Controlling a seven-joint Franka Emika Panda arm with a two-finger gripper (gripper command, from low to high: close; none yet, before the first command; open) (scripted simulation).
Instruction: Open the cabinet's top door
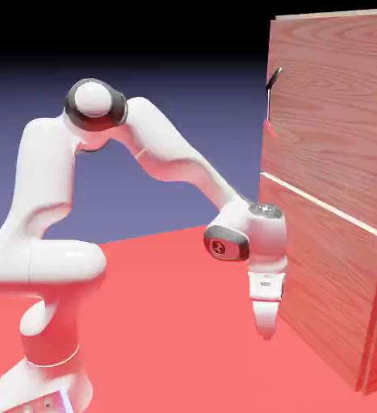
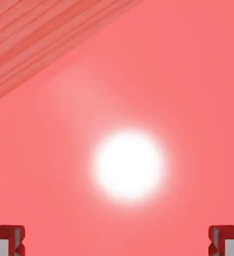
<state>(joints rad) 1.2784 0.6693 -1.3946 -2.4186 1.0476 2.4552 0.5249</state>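
Note:
The cabinet [image 1: 337, 242] of reddish-brown wood stands at the right of the exterior view, taller than the arm. Its top door [image 1: 337, 113] is the upper panel, with a thin dark bar handle [image 1: 270, 103] near its left edge. A pale seam separates it from the lower panel. My gripper [image 1: 265, 327] hangs low beside the lower panel, pointing down at the table, well below the handle. In the hand view the fingertips [image 2: 6, 241] stand far apart at the bottom corners with nothing between them, so my gripper [image 2: 117, 242] is open. A corner of the cabinet [image 2: 33, 35] shows at the upper left.
The red table [image 1: 167, 323] spreads under the arm. A bright white glare spot [image 2: 129, 165] lies on the table surface in the hand view. The arm's base stands at the lower left of the exterior view.

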